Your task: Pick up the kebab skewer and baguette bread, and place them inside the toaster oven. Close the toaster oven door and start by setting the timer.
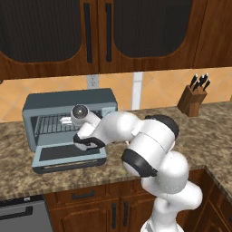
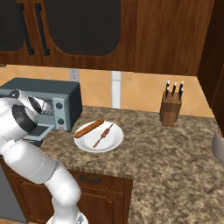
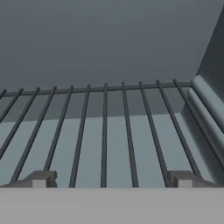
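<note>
The blue-grey toaster oven [image 1: 68, 99] [image 2: 61, 92] stands on the counter with its door [image 1: 68, 155] folded down flat. My gripper [image 3: 111, 180] is open and empty, just over the wire rack [image 3: 105, 131] [image 1: 52, 123] at the oven's mouth, facing the back wall. In the left base view my hand [image 1: 89, 141] hovers above the door's right part. To the right of the oven, a white plate [image 2: 111, 143] holds the orange-brown baguette bread [image 2: 89, 128] and the thin kebab skewer [image 2: 103, 135], side by side. Two round knobs [image 2: 60, 111] show on the oven's side panel.
A wooden knife block [image 1: 192, 100] [image 2: 170, 109] stands by the back wall at the right. A grey vessel [image 2: 218, 146] sits at the far right counter edge. Dark wall cabinets hang overhead. My arm's bulk covers the counter between oven and plate in the left base view.
</note>
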Tool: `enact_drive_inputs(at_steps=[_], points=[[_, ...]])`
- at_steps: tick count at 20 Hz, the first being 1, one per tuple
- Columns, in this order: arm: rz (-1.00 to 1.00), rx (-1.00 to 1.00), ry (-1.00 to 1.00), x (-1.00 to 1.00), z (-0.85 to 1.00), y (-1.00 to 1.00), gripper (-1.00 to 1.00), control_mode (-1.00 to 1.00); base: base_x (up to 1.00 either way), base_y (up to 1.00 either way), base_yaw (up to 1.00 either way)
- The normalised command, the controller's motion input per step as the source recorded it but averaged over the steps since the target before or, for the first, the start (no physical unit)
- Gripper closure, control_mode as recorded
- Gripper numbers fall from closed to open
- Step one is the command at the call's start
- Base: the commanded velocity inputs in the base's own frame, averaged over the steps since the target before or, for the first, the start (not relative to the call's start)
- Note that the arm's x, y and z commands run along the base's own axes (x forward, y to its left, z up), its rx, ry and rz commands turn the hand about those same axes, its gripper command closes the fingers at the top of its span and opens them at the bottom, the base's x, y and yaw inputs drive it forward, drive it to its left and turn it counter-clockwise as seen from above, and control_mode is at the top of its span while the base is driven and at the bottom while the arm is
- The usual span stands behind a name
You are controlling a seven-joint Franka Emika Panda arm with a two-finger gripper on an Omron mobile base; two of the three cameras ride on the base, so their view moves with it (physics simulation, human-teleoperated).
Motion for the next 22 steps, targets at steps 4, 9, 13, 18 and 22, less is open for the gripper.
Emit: enact_drive_inputs(at_steps=[4, 9, 13, 18, 22], points=[[0.0, 0.0, 0.17, -0.07, -0.41, 0.0, -1.0, -1.0, 0.0, 0.0, 0.0], [0.0, 0.04, 0.1, -0.5, -0.92, 0.0, -1.0, -1.0, 0.0, 0.0, 0.0], [0.0, 0.06, 0.0, -0.71, -1.0, 0.0, -1.0, -1.0, 0.0, 0.0, 0.0], [0.0, 0.06, 0.0, -0.68, -0.98, 0.0, -1.0, -1.0, 0.0, 0.0, 0.0], [0.0, 0.05, 0.0, -0.65, -0.88, 0.0, -1.0, -1.0, 0.0, 0.0, 0.0]])
